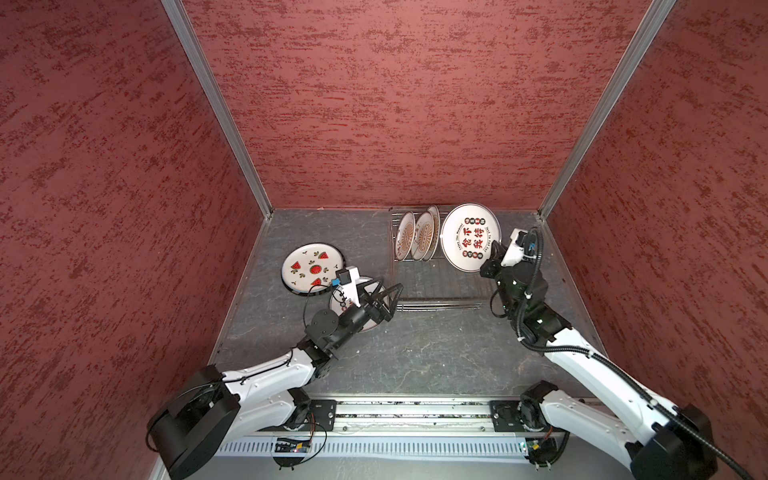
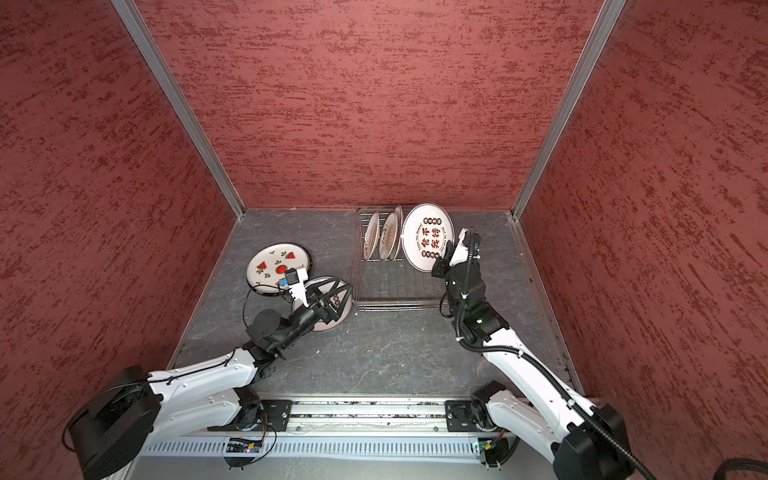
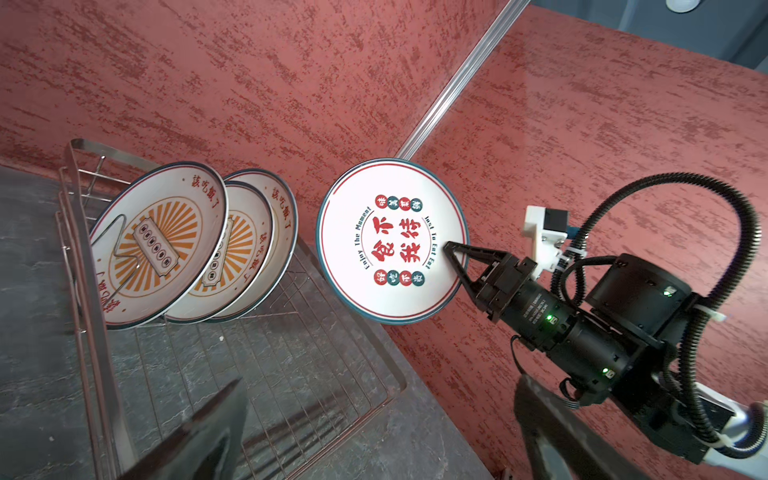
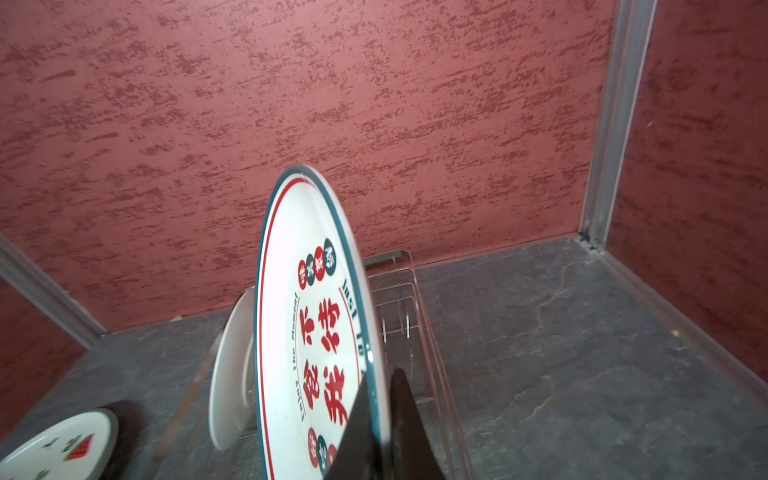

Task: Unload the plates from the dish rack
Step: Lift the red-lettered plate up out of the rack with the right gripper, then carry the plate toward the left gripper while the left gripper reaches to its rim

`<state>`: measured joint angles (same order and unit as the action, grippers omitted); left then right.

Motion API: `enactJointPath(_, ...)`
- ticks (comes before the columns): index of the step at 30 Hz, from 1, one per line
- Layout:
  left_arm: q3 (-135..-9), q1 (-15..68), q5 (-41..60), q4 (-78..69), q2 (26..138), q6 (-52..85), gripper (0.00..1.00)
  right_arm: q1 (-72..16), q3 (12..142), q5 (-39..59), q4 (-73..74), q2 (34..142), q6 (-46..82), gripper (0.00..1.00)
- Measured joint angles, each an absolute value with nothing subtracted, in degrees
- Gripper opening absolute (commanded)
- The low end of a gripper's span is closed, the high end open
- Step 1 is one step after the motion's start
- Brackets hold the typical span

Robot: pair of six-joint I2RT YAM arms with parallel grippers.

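Even, fairly bright light falls from overhead. In both top views the red walls (image 1: 395, 104) pale toward 12 o'clock and the base rail (image 1: 411, 415) glares at 6 o'clock. Wide-angle bending splays the wall posts (image 1: 216, 108) toward 11 and 1 o'clock. The left gripper (image 3: 378, 377) shows its fingers (image 3: 199, 436) as unfocused dark shapes at 7 and 5 o'clock. The right gripper (image 4: 381, 374) blurs at 6 o'clock, and the plate (image 4: 307, 332) in it looks soft.

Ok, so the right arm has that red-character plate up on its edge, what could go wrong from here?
1. The right gripper pinches only the rim of the red-character plate, which is held on edge, so the plate could pivot or slip out.
2. The plate hangs close to the three sunburst plates leaning in the dish rack; a careless swing might knock them.
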<state>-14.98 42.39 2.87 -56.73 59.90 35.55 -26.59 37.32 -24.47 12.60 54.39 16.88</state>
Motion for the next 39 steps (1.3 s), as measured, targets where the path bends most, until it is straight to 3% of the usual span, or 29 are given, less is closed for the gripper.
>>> enactJointPath(11, -12.23, 42.39, 3.75, -50.96, 49.04, 34.7, 0.99, -24.25, 27.57, -7.35, 14.17, 46.72, 27.22, 0.0)
enactJointPath(19, -12.43, 42.44, 6.87, -52.23, 54.17, 36.16, 0.99, -23.92, 24.18, 1.98, 19.11, 40.27, 31.55, 0.0)
enactJointPath(34, -17.19, 44.73, 8.84, -55.07, 63.2, 36.53, 0.99, -23.05, 14.44, 13.15, 34.11, 38.74, 33.69, 0.0)
enactJointPath(39, -17.3, 44.95, 8.75, -55.33, 64.25, 36.47, 0.78, -23.05, 13.87, 16.32, 39.11, 39.24, 33.63, 0.0)
